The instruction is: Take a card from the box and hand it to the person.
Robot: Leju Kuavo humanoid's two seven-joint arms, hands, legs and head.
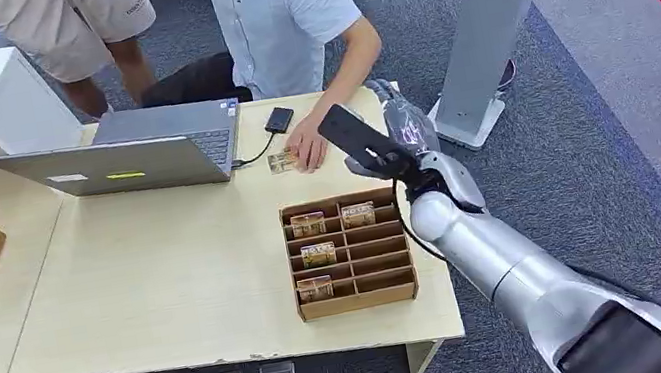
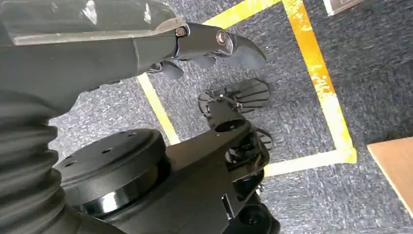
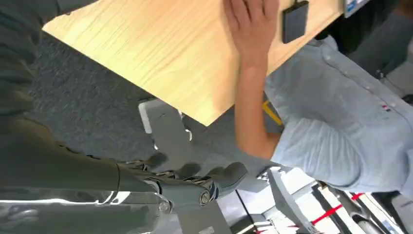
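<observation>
Wooden box (image 1: 349,253), cards partly hidden

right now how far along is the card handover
Looks mostly done: a card lies on the table under the person's hand, beside the laptop. The right hand is raised off the table's edge holding nothing. The left hand hangs over the floor. Left: lowering the right arm. Four cards remain in the box.

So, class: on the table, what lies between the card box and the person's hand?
In the head view, bare tabletop separates the box from the person's hand; a card lies by that hand.
</observation>
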